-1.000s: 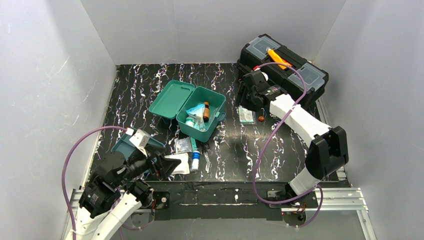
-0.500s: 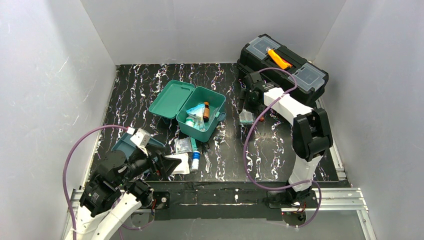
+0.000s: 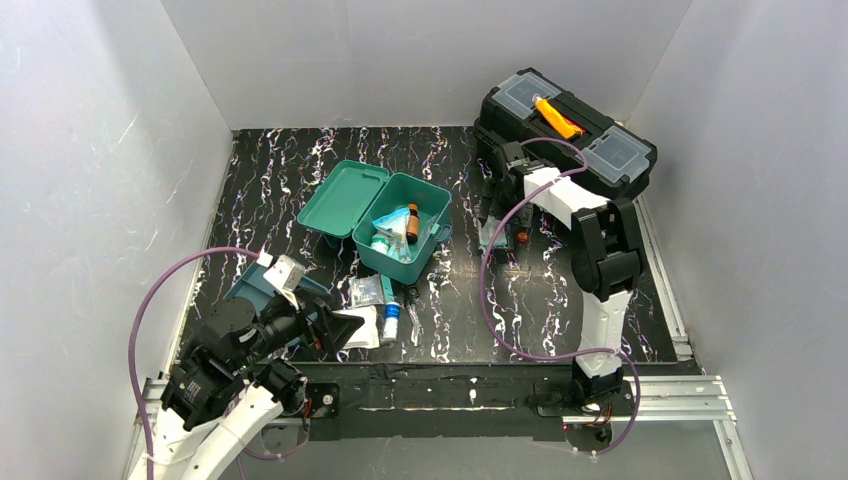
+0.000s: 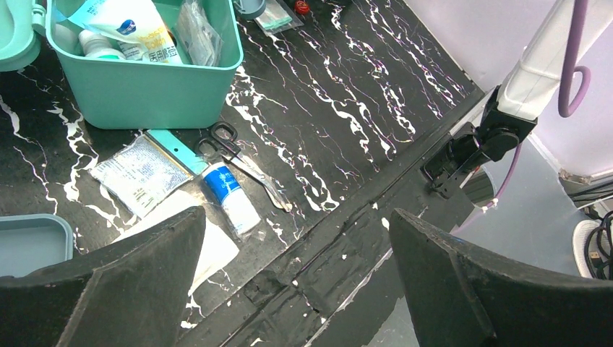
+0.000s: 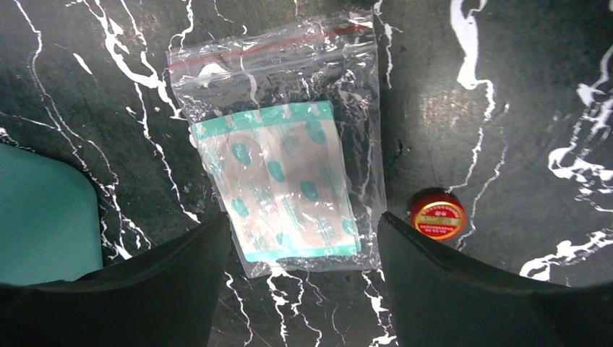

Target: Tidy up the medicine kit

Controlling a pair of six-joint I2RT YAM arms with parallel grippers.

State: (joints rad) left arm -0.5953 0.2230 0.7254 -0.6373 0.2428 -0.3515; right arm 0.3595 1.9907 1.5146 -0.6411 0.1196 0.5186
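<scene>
While right tool (image 5: 303,231) hangs over the surface (image 5: 506,87), jaws apart: plaster bag (image 5: 282,166) directly beneath; red-capped vial (image 5: 437,217) beside right finger; medicine kit (image 3: 378,266) leftward, open; left tool (image 4: 296,238) apart, empty. Step: bag pickup. Next: descend, pinch bag

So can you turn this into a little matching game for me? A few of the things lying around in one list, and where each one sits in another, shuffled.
Things:
1. brown bottle
2. scissors
3. bag of plasters
4. red lid

Places:
A. lying beside the white tube
B. under the gap of the open right gripper
C. inside the teal box
D. just beside the bag of plasters

Pairs: 1-C, 2-A, 3-B, 4-D
</scene>
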